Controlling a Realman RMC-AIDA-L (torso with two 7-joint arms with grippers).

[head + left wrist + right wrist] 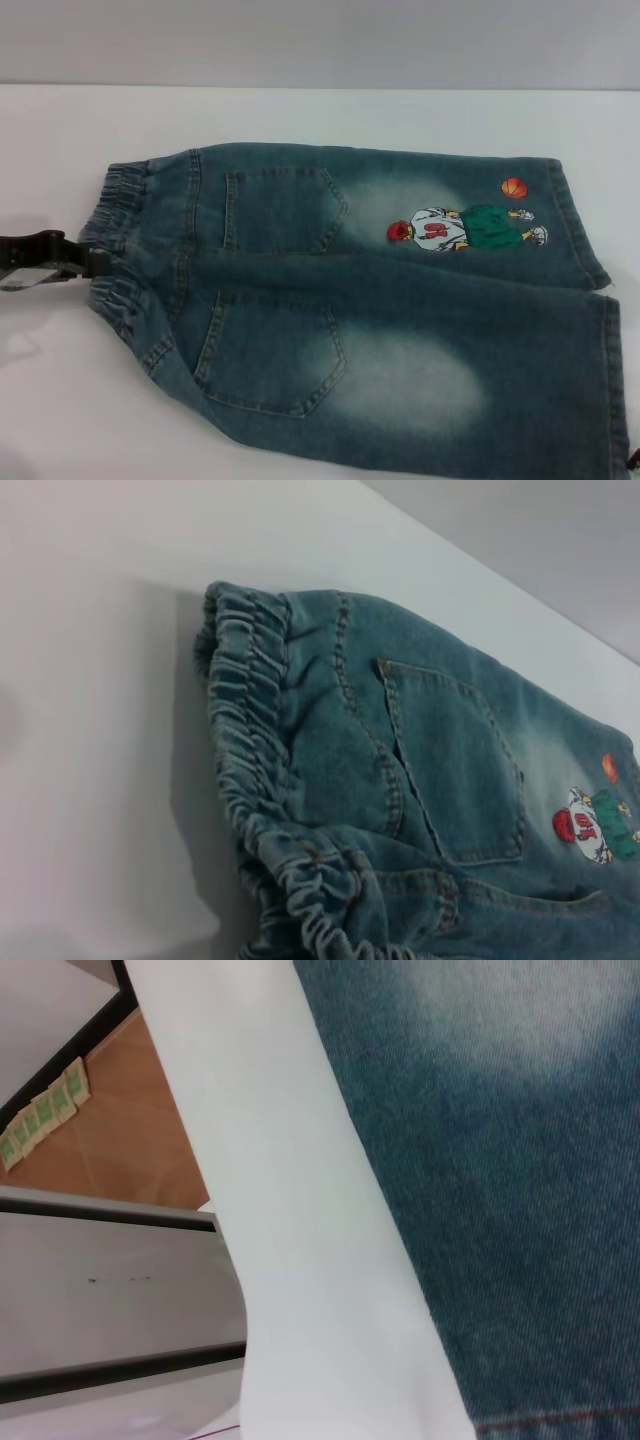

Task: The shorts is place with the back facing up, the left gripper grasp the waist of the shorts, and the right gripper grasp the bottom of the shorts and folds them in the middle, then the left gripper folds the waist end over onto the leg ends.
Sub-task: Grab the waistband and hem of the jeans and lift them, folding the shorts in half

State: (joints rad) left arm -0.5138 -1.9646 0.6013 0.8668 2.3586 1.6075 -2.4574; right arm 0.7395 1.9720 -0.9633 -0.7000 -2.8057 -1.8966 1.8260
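Note:
Blue denim shorts [380,300] lie flat on the white table [300,115], back up, with two patch pockets showing. The elastic waist [120,240] is at the left and the leg ends [590,300] at the right. An embroidered basketball player [460,228] marks the far leg. My left gripper [95,262] reaches in from the left edge and meets the middle of the waist, where the band looks gathered. The left wrist view shows the ruffled waistband [250,730] close up. Only a dark sliver of my right gripper [631,462] shows, by the near leg's hem.
In the right wrist view the denim leg [500,1160] lies near the table's edge [280,1210], with brown floor [120,1130] and a grey cabinet [100,1280] beyond it. Bare white table surrounds the shorts on the far and left sides.

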